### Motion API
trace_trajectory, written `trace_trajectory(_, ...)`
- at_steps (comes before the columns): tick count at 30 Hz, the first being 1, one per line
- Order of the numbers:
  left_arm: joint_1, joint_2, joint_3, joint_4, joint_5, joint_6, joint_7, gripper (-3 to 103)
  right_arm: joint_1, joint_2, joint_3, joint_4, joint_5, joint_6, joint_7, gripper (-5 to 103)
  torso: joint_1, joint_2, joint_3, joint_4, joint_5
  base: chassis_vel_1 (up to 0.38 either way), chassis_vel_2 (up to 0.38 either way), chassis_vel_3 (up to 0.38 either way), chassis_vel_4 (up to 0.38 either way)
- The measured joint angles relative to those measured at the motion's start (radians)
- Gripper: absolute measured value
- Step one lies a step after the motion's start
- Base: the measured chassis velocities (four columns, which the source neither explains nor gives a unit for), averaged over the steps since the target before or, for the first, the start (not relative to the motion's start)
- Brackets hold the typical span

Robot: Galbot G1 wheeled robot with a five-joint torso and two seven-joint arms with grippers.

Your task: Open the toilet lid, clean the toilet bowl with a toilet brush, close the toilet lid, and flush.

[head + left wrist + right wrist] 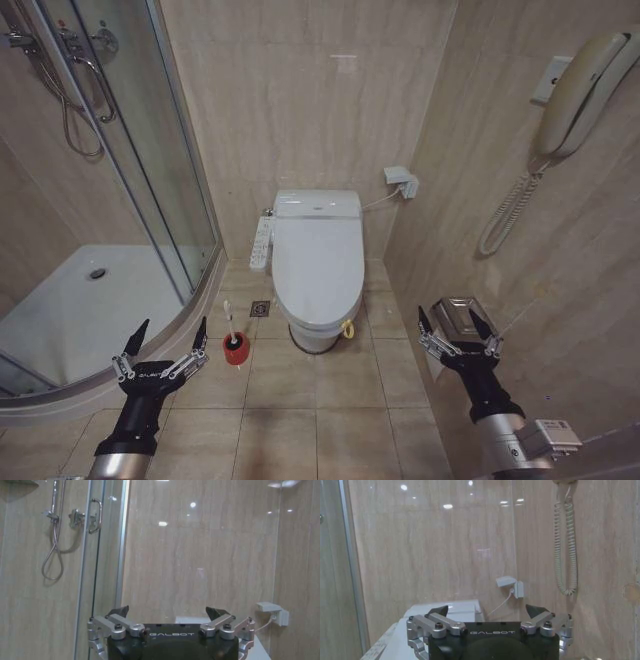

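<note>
The closed toilet lid [318,262] hides the toilet bowl. The toilet brush [230,322] stands beside it, bristles probably sunk in its red holder [236,349]. Left gripper [166,334] and right gripper [455,321] hover low, fingers spread.

toilet bowl: hidden under the shut toilet lid [318,262] | toilet brush [230,322]: bristle head sunk out of sight in the red holder cup [236,349] | wall phone [585,80]: cut off by the head view's right edge
</note>
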Motion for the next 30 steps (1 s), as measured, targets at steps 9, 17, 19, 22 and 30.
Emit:
trace_trajectory(9,0.000,0.000,0.000,0.000,0.000,0.000,0.000,100,0.002,0.000,-0.001,-0.001,0.002,-0.001,0.001,100,0.000,0.000,0.000,0.0000,0.0002,-0.050,0.039,0.040,-0.044)
trace_trajectory(17,0.000,0.000,0.000,0.000,0.000,0.000,0.000,100,0.003,0.000,-0.001,-0.003,0.005,-0.002,0.001,100,0.000,0.000,0.000,0.0003,0.0001,-0.079,0.086,0.089,-0.061)
trace_trajectory(19,0.000,0.000,0.000,0.000,0.000,0.000,0.000,100,0.003,-0.001,-0.001,-0.003,0.006,-0.001,0.001,100,0.000,0.000,0.000,0.0002,0.0001,-0.079,0.066,0.086,-0.065)
trace_trajectory(22,0.000,0.000,0.000,0.000,0.000,0.000,0.000,100,0.003,-0.001,-0.001,-0.003,0.007,-0.001,0.001,100,0.000,0.000,0.000,0.0001,0.0001,-0.086,0.065,0.095,-0.077)
trace_trajectory(30,0.000,0.000,0.000,0.000,0.000,0.000,0.000,100,0.002,-0.002,-0.001,-0.002,0.010,-0.001,0.001,100,0.000,0.000,0.000,0.0002,0.0002,-0.074,0.081,0.072,-0.100)
